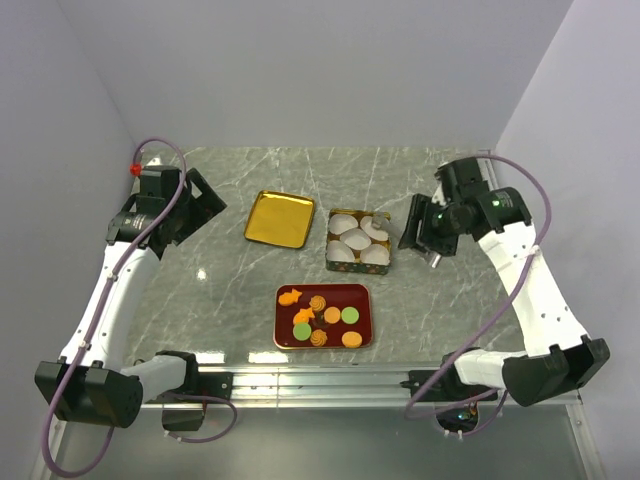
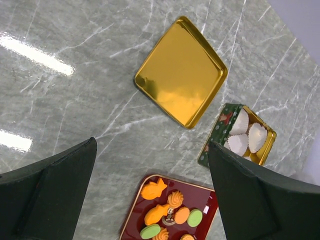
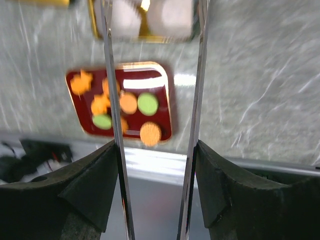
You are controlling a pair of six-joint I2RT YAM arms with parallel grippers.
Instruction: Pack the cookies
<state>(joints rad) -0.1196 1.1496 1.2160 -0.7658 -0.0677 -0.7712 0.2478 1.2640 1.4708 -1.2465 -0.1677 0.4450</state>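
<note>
All cookies [image 1: 332, 315] lie on the red tray [image 1: 285, 336], bench near-centre, 6 o'clock of the cup-lined tin [image 1: 358, 267]. Right hand [image 1: 418, 228] is holding metal tongs, with the cookies at 7 o'clock and nearer. Left hand [image 1: 205, 197] is released, with the cookies at 4 o'clock and farther. Judgement: right arm better placed.

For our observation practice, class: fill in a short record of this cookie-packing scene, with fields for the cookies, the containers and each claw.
cookies: all lying on the red tray, none held
tin: open, just beyond the red tray, filled with white paper cups
gold tray: flat on the marble table, left of the tin, nothing on it
left claw: open, empty, off to the left
right claw: part open, holding metal tongs, to the right of the tin
</note>
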